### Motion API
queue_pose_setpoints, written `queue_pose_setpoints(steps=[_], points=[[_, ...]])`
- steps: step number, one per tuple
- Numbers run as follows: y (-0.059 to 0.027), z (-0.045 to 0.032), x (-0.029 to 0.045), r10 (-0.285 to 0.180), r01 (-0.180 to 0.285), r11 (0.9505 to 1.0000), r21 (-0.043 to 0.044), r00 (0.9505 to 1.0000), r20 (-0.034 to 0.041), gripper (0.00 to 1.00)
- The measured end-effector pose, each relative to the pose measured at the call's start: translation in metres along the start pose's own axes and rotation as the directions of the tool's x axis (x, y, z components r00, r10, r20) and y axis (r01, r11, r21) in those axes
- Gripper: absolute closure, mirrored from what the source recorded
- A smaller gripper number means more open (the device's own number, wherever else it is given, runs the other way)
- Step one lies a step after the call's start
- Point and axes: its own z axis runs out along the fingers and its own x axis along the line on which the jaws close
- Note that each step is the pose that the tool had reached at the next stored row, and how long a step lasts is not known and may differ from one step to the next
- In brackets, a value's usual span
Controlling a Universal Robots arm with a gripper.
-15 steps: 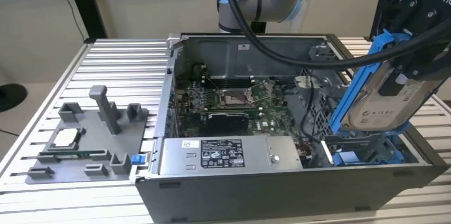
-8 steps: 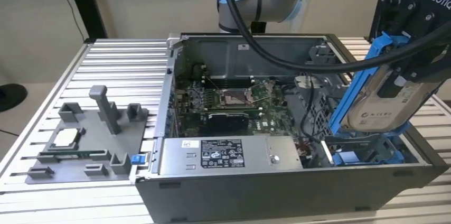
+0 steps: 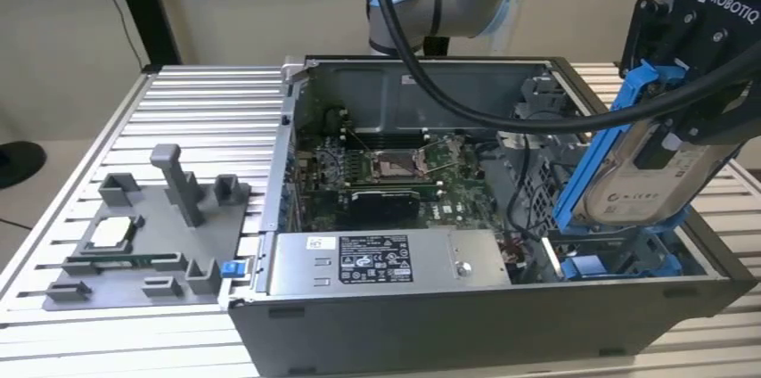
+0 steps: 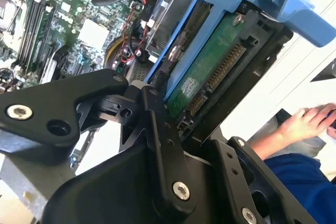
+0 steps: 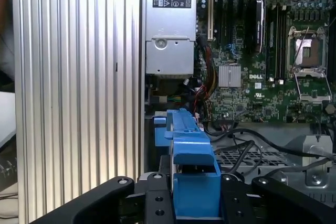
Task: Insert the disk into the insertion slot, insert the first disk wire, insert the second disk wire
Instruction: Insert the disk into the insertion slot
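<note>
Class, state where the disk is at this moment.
At the exterior view's right, the disk is held tilted in the gripper, over the insertion slot in the computer case.

The exterior view looks down from above, some way off, into the open computer case (image 3: pixel 476 333). Both wrist views look from very near along the disk (image 4: pixel 210 66) (image 5: pixel 194 182); all three share the motherboard (image 3: pixel 393 173) (image 4: pixel 63 30) (image 5: pixel 252 93).

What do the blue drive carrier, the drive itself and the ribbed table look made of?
Bright blue carrier frame: probably moulded plastic, matte, uniform colour. Flat silver-grey hard drive: metal casing, dull sheen. Ribbed silver table: likely extruded aluminium, satin, parallel grooves.
</note>
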Motion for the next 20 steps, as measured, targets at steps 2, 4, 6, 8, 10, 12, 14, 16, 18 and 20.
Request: queue_pose_setpoints(steps=[2,4,6,8,10,12,14,16,18,20], points=[[0.0001,0.0,0.0,0.0,0.0,1.0,0.0001,1.0,0.0,1.0],[0.0001,0.0,0.0,0.0,0.0,1.0,0.0001,1.0,0.0,1.0],[0.0001,0.0,0.0,0.0,0.0,1.0,0.0001,1.0,0.0,1.0],[0.0001,0.0,0.0,0.0,0.0,1.0,0.0001,1.0,0.0,1.0],[0.0001,0.0,0.0,0.0,0.0,1.0,0.0001,1.0,0.0,1.0],[-0.0001,0.0002,0.0,0.0,0.0,1.0,0.0001,1.0,0.0001,1.0],[-0.0029,0.0004,-0.0001,0.0,0.0,1.0,0.0001,1.0,-0.0001,1.0],[-0.0078,0.0016,-0.0002,-0.005,0.005,1.0,0.0,1.0,-0.0001,1.0],[-0.0119,0.0046,-0.0002,-0.011,0.011,0.9999,-0.0006,0.9999,-0.0003,1.0],[-0.0137,0.0079,-0.0003,-0.016,0.016,0.9999,-0.001,0.9999,-0.0007,1.0]])
